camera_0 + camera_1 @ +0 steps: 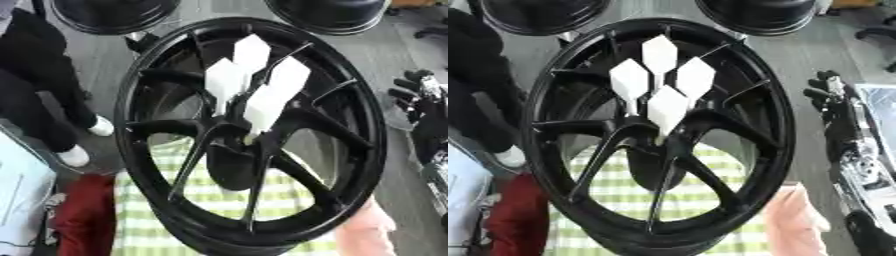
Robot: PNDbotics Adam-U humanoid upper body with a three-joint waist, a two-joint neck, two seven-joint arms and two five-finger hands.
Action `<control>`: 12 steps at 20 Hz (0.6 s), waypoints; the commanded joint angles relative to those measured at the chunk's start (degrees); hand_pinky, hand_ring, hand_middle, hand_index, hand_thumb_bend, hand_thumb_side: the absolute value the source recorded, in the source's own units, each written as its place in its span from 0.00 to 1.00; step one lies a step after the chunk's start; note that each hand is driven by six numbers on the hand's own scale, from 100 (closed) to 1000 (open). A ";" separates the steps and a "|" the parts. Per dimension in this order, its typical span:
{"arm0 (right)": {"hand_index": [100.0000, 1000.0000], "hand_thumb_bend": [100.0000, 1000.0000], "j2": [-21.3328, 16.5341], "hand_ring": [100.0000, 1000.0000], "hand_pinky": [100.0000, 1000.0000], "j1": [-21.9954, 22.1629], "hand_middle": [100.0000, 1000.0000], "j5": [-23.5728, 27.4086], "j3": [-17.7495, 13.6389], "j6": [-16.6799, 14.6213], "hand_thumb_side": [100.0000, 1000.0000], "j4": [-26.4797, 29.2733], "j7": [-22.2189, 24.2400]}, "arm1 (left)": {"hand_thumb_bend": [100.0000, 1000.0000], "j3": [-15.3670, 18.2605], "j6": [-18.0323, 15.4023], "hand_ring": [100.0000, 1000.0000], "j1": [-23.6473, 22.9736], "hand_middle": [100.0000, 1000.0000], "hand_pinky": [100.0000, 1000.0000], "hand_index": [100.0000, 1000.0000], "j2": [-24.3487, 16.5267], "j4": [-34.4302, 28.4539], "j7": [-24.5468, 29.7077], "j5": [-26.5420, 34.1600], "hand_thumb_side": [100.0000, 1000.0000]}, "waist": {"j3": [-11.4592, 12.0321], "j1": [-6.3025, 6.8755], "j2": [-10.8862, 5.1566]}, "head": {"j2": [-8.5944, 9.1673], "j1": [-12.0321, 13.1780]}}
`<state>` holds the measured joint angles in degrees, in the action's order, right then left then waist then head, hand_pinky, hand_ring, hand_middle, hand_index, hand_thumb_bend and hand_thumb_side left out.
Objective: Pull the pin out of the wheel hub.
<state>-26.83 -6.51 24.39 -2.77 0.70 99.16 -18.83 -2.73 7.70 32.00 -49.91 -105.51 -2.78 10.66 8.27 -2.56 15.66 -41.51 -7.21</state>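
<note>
Black and many-spoked, the wheel (249, 135) fills mid-frame over a green-checked cloth (623, 200), with four white diamond-shaped pins (667, 107) standing at its hub. At the right edge the right hand (826, 92) hangs apart from the wheel, fingers spread, holding nothing.

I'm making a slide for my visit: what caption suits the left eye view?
Black wheel with four white pins standing in its hub, robot's right hand waiting beside it.

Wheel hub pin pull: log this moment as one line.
wheel: black, upright, fills view | white pins: four in hub, none pulled | right hand: right of rim, apart, fingers spread, holding nothing | left hand: not in view
</note>
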 commanded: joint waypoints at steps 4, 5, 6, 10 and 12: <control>0.80 0.00 -2.52 0.79 0.95 -0.02 0.73 -0.54 -0.06 0.01 0.72 1.21 0.55 | 0.22 -7.50 2.20 0.75 8.72 0.76 0.64 0.81 -12.32 -1.30 16.92 -2.13 0.67 | -0.31 0.78 -1.49 | 0.01 -0.33; 0.80 0.00 -2.64 0.79 0.95 0.04 0.73 -0.59 -0.02 0.02 0.72 1.23 0.62 | 0.23 -8.60 2.40 0.75 10.24 0.76 0.65 0.81 -13.18 -1.29 19.57 -2.76 0.67 | -0.31 0.90 -1.54 | -0.02 -0.38; 0.80 0.00 -2.75 0.79 0.95 0.11 0.73 -0.64 -0.02 0.04 0.72 1.22 0.63 | 0.23 -9.67 2.51 0.76 11.76 0.76 0.66 0.82 -13.77 -1.27 21.89 -3.47 0.67 | -0.28 1.03 -1.55 | -0.01 -0.43; 0.80 0.00 -3.17 0.79 0.95 0.38 0.73 -0.86 0.02 0.10 0.72 1.15 0.68 | 0.23 -13.64 2.50 0.76 16.95 0.77 0.68 0.82 -14.15 -1.62 30.19 -5.89 0.71 | 0.05 1.48 -1.56 | 0.15 -0.90; 0.80 0.00 -3.45 0.79 0.95 0.48 0.73 -0.96 0.05 0.12 0.72 1.16 0.72 | 0.23 -15.84 2.74 0.76 19.38 0.77 0.69 0.83 -13.73 -1.80 34.78 -6.56 0.74 | 0.23 1.69 -1.61 | 0.17 -1.17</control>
<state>-28.24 -5.94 23.83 -2.42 0.87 99.16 -18.24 -18.11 10.41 50.43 -61.71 -106.66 29.64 4.65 8.48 -1.01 15.34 -41.66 -8.14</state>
